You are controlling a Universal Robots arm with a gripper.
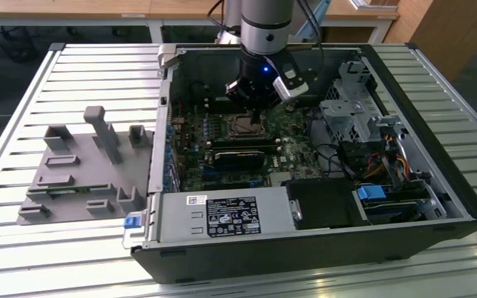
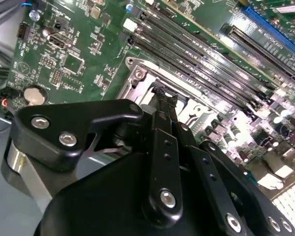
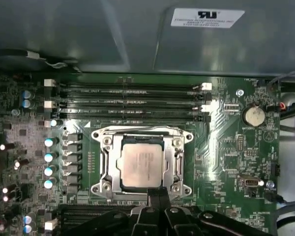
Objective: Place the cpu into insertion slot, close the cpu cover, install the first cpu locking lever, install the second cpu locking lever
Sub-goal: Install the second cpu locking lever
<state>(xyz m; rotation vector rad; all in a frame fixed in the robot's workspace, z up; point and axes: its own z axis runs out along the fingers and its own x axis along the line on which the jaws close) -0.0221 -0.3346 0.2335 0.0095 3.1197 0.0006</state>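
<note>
I'm down inside the open computer case [image 1: 305,186], my gripper [image 1: 253,107] hanging over the green motherboard [image 1: 222,139] right at the insertion slot [image 1: 243,126]. The case lies on its side on a slatted metal table [image 1: 97,68].

In the first wrist view the cpu [image 3: 142,165] sits flat in the insertion slot [image 3: 101,135], its silvery-tan top facing up and squared to the socket. The cpu cover [image 3: 141,143] is down over it, the shiny frame hugging the chip's edges with the chip showing through the cut-out window. My gripper [image 3: 158,196] is at the socket edge next to one bank of memory slots [image 3: 128,101], fingertips pressed together into one narrow black point just touching or barely above the cover's rim; I can't tell which. Nothing is between the tips, so the jaws are clenched with no load.

The second wrist view agrees: my gripper [image 2: 164,96] comes to a single closed tip over the metal socket frame [image 2: 137,73], with the memory slots [image 2: 201,59] running just beyond it.

A coin cell battery [image 3: 253,116] sits on the board well off to one side of the socket. On the table, at the exterior view's left of the case, stands a grey plastic fixture [image 1: 85,167].
</note>
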